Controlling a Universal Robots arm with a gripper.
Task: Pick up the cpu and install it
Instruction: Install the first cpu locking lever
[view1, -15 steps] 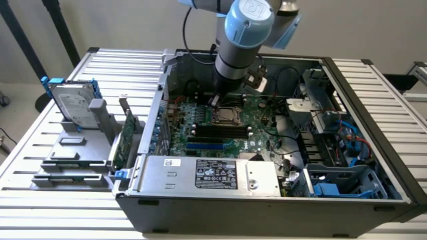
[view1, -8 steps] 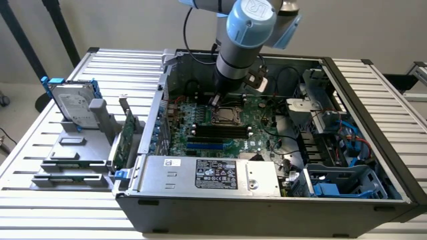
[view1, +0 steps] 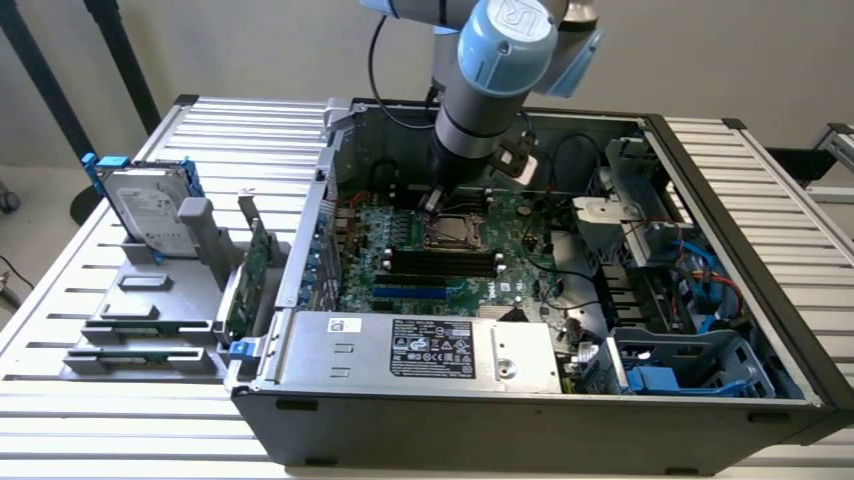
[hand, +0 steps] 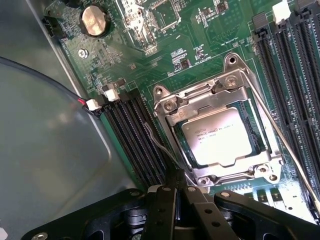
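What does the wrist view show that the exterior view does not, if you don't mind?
Wrist view: the round coin battery and the printing on the cpu lid.
Exterior view: the hard drive and green card in the rack beside the case, the power supply, the arm.
Both: the cpu in its socket frame, the black memory slots, the shut end effector close beside the socket.

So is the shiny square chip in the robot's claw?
No, the cpu lies in the socket on the green board, apart from the shut gripper.
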